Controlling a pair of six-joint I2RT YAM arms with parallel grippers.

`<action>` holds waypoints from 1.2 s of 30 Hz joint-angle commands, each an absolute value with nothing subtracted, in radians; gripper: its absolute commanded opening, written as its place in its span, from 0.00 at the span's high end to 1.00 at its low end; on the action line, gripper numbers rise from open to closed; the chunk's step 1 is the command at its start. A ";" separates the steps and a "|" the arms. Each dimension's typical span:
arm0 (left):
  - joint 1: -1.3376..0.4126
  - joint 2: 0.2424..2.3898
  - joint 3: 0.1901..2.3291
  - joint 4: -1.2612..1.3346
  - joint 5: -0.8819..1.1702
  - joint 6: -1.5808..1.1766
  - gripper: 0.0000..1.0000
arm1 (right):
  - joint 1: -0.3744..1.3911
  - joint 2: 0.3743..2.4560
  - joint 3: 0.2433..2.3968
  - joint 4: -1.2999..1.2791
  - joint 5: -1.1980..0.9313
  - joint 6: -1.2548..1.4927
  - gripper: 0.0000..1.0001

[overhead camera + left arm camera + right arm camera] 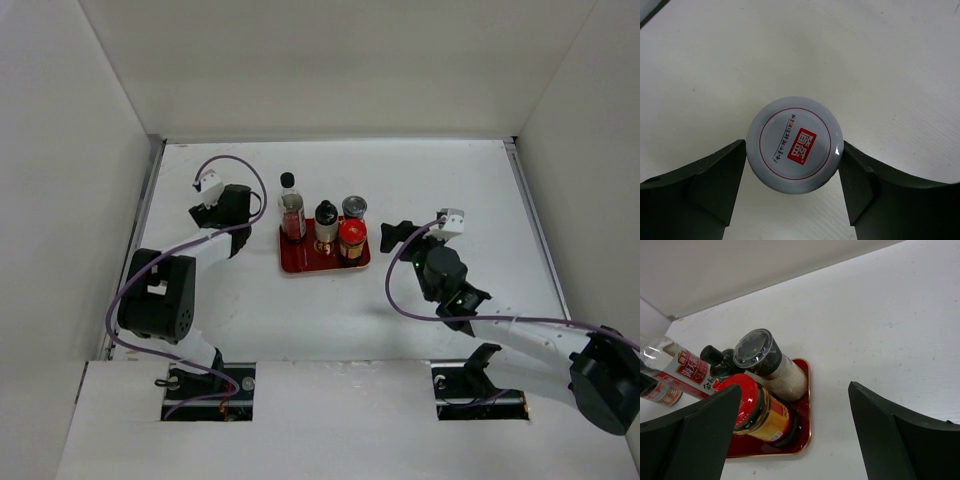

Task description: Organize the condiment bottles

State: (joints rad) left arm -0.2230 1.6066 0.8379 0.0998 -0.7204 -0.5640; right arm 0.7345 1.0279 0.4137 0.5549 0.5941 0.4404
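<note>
A flat red tray (300,266) lies in the middle of the white table (450,180). White walls (60,150) stand around the table. Four bottles stand close together on the tray, so there is little room left on it. At the back left is the tall clear bottle with a black cap (291,210). Next to it is the short black-topped bottle (326,222). The silver-lidded jar (354,208) is at the back right, and the red-lidded jar (351,238) is just in front of it.

The white-lidded jar (795,145) is not on the tray. It stands on the bare table, left of the tray, under the left gripper (240,210). The top camera cannot see it because the gripper hides it. The two dark fingers (715,180) touch the lid on both sides, so the gripper is closed around the jar.

The right gripper (388,236) is just right of the tray. Its fingers (900,440) are spread wide and hold nothing.

All five bottles stand straight up, tops to the ceiling. The white lid is round, smooth and shiny, with a thin red ring and a red square on it. The silver-lidded jar has whitish grains inside. The tray is glossy with a thin raised rim. Purple cables (230,165) loop over both arms.
</note>
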 commanded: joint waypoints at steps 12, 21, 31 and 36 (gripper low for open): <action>-0.255 1.482 0.787 0.192 -0.814 -0.522 0.75 | 0.743 1.046 0.430 0.620 0.598 0.431 0.05; -0.540 1.135 0.635 0.155 -0.910 -0.515 0.74 | 0.742 1.051 0.430 0.618 0.598 0.431 0.05; -0.830 1.112 0.673 0.094 -0.919 -0.551 0.74 | 0.740 1.063 0.428 0.626 0.601 0.431 0.04; -0.884 1.221 0.747 0.164 -0.893 -0.558 0.74 | 0.740 1.071 0.430 0.626 0.600 0.431 0.04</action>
